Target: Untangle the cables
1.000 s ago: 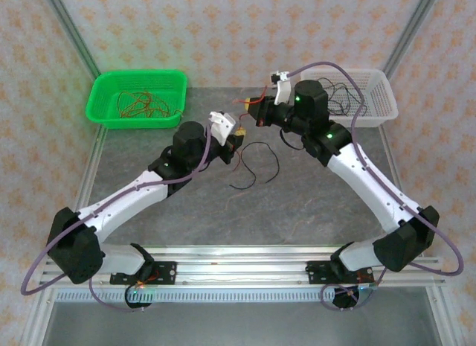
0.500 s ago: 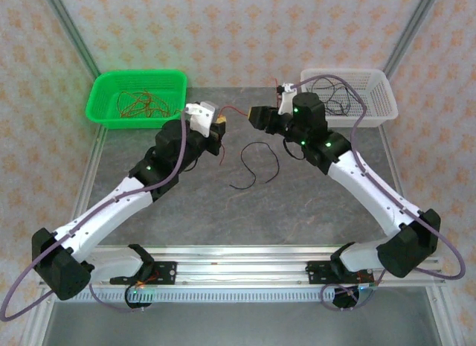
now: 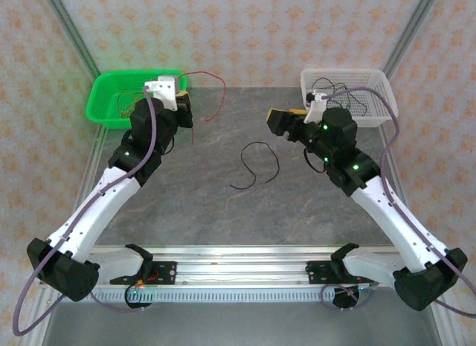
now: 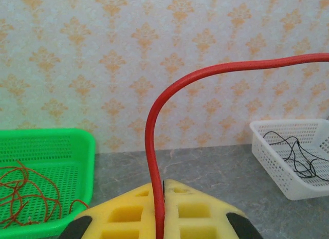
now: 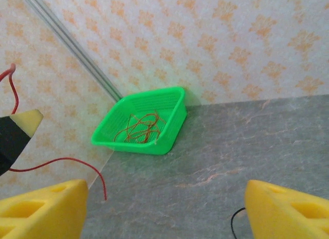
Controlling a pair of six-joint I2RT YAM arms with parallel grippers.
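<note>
Clamping the red wire (image 4: pixel 152 146) at the table's (image 3: pixel 223 212) far-left corner, the left gripper (image 4: pixel 160 198) is risking its tail snagging the green basket (image 5: pixel 172 123); right gripper (image 5: pixel 165 205) is gaping open.

Your left claw (image 4: pixel 160 191) pinches a red wire (image 4: pixel 152 121), arcing up & right. Green basket (image 4: pixel 61 133) w/ red wires (image 4: pixel 25 190) left; white basket (image 4: pixel 275 159) w/ black wires (image 4: pixel 298 154) right.
</note>
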